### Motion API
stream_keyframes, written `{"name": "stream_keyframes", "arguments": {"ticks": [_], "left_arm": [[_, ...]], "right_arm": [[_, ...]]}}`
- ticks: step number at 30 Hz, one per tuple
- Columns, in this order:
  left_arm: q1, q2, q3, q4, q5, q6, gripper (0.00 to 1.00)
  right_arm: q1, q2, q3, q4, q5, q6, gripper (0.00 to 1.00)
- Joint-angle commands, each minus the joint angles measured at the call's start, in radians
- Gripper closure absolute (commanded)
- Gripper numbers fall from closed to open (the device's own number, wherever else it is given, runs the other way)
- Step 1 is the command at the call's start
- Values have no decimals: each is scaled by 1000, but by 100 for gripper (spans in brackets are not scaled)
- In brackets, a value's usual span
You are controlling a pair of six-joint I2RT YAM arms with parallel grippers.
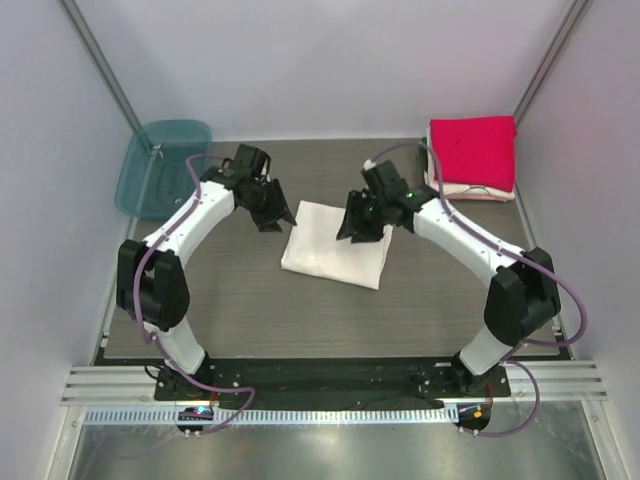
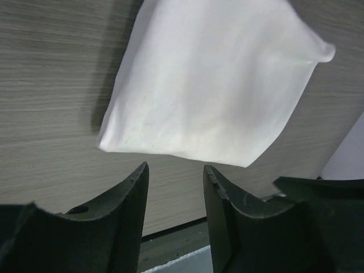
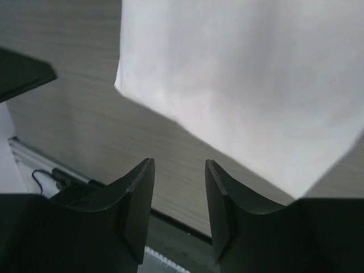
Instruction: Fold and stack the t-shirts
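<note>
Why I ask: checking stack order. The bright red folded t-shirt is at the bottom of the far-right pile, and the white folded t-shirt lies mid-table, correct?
No. In the top external view the bright red folded t-shirt is on top of the far-right pile, over pale folded t-shirts. The white folded t-shirt does lie mid-table.

Three t-shirts [image 1: 335, 245] (at least), one tub [image 1: 160, 165].
</note>
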Motion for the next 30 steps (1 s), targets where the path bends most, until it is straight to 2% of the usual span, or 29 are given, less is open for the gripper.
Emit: {"name": "stream_keyframes", "arguments": {"ticks": [1,5,11,18,24,30], "left_arm": [[-45,-1,-98,173,63,-53,56],[-108,28,-117,212,60,-67,58],[-149,100,-134,227,7,-58,62],[-151,149,-201,222,-84,42,65],[-151,133,-290,235,-141,99,66],[-152,68,-404,256,-164,82,68]], "right_arm": [[39,6,-157,207,-148,144,56],[39,39,-219,298,-183,151,57],[21,102,-320,322,-122,97,60],[17,20,-510,336,-60,115,61],[16,-29,-566,313,-29,132,62],[17,-103,-577,212,42,112,61]]}}
